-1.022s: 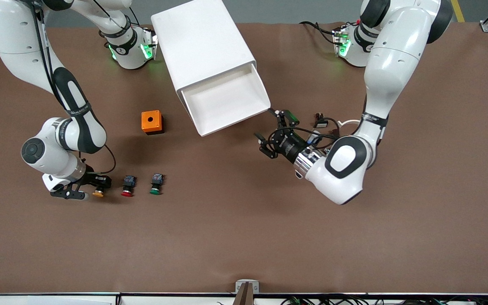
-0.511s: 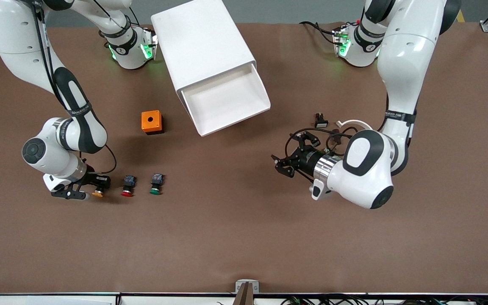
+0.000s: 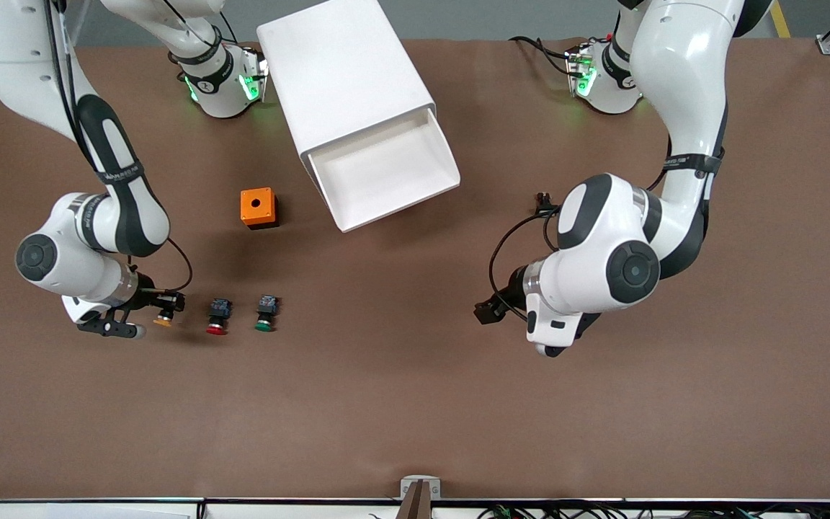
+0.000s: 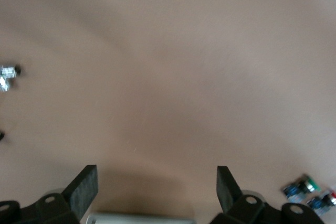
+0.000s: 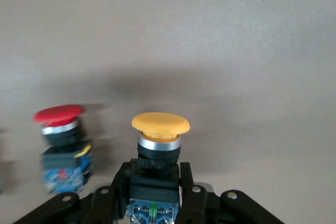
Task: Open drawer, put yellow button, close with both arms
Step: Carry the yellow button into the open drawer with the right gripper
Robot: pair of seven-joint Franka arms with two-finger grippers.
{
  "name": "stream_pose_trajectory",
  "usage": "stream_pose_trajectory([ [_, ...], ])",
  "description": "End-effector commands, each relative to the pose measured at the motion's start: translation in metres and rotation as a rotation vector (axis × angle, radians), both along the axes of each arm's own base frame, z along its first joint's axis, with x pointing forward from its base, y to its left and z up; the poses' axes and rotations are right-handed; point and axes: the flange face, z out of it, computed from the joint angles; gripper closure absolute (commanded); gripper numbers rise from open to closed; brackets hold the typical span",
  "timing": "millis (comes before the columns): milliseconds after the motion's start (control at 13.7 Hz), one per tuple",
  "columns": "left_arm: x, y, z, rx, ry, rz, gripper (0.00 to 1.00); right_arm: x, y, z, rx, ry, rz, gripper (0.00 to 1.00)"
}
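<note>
The white cabinet [image 3: 343, 79] lies at the table's robot side, and its top drawer [image 3: 386, 169] is pulled out and empty. My right gripper [image 3: 165, 311] is shut on the yellow button [image 3: 163, 319], low over the table at the right arm's end. In the right wrist view the yellow cap [image 5: 160, 123] stands up between my fingers [image 5: 189, 192], which clamp its black body. My left gripper [image 3: 485, 312] is open and empty over bare table, nearer the front camera than the drawer. Its two fingertips [image 4: 84, 184] stand wide apart in the left wrist view.
A red button [image 3: 217, 317] and a green button [image 3: 266, 315] stand beside the yellow one, toward the table's middle. The red one also shows in the right wrist view [image 5: 60, 129]. An orange box [image 3: 257, 207] with a hole sits beside the drawer. A small black part [image 3: 543, 200] lies by the left arm.
My left arm has swung away from the drawer's corner toward the front camera, its gripper staying open. My right gripper has shifted slightly with the yellow button in it.
</note>
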Motion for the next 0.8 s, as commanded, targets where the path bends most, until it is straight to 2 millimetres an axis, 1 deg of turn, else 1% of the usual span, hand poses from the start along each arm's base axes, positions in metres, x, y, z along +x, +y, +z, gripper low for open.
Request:
stream_pose_trajectory([
  [0, 0.001, 0.015, 0.033, 0.060, -0.099, -0.024, 0.01, -0.011, 0.024, 0.052, 0.025, 0.023, -0.064, 0.99],
  [219, -0.001, 0.020, 0.052, 0.102, -0.150, -0.045, 0.01, -0.023, 0.046, 0.103, 0.034, 0.050, -0.130, 0.99],
  [292, -0.001, 0.019, 0.052, 0.111, -0.154, -0.047, 0.01, -0.028, 0.060, 0.121, 0.034, 0.057, -0.164, 0.99],
  [511, -0.007, 0.006, 0.050, 0.168, -0.181, -0.079, 0.01, -0.051, 0.121, 0.174, 0.029, 0.073, -0.262, 0.99],
  [657, -0.009, 0.004, 0.048, 0.173, -0.178, -0.082, 0.01, -0.068, 0.165, 0.200, 0.021, 0.084, -0.317, 0.99],
  [730, -0.012, -0.001, 0.048, 0.174, -0.179, -0.091, 0.01, -0.073, 0.186, 0.209, 0.016, 0.089, -0.342, 0.99],
])
